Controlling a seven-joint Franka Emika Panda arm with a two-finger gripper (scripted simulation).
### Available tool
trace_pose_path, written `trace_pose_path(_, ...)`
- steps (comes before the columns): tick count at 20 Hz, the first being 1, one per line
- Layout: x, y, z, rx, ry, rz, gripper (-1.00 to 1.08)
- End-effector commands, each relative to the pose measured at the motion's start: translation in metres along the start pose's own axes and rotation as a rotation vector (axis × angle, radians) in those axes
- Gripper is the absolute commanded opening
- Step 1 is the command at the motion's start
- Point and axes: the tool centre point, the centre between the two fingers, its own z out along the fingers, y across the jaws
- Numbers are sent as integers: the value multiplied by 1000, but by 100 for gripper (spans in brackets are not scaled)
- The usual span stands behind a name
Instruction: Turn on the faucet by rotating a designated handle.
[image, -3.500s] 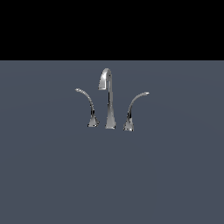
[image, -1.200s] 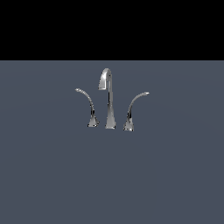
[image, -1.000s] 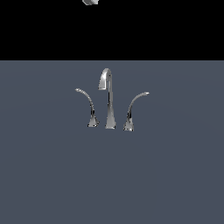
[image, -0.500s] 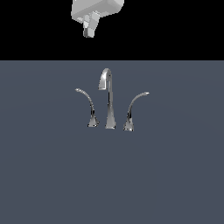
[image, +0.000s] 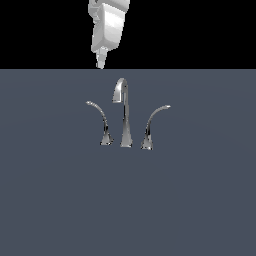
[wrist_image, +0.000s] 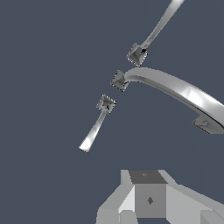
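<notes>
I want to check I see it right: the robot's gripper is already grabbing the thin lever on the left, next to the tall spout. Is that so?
Not quite. In the exterior view the gripper hangs above the thin lever without touching it. The lever does stand beside the tall spout.

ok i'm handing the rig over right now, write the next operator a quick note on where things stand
Gripper: up above the faucet, toward the exterior view's left, holding nothing and touching nothing. Whether its jaws are open or shut cannot be read from either view.

Faucet: stands on the flat grey surface, tall centre spout between two curved levers.

Handle: the slim lever whose tip arches to the exterior view's left. The gripper tip sits roughly above it, well clear of it.

Done: only the approach; no contact yet.

Left: bring the gripper down beside the handle, engage its thin arm, then rotate it to turn the faucet on.
</notes>
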Motion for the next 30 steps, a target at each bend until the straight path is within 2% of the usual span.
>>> trace_pose_path(1,3,-13,15,1,16,72,-100)
trace_pose_path(16,19,-77,96,41,152,442,-100)
trace_pose_path(23,21,-92,117,66,196,528,-100)
trace_pose_path(30,22,-97,124,76,211,556,-100)
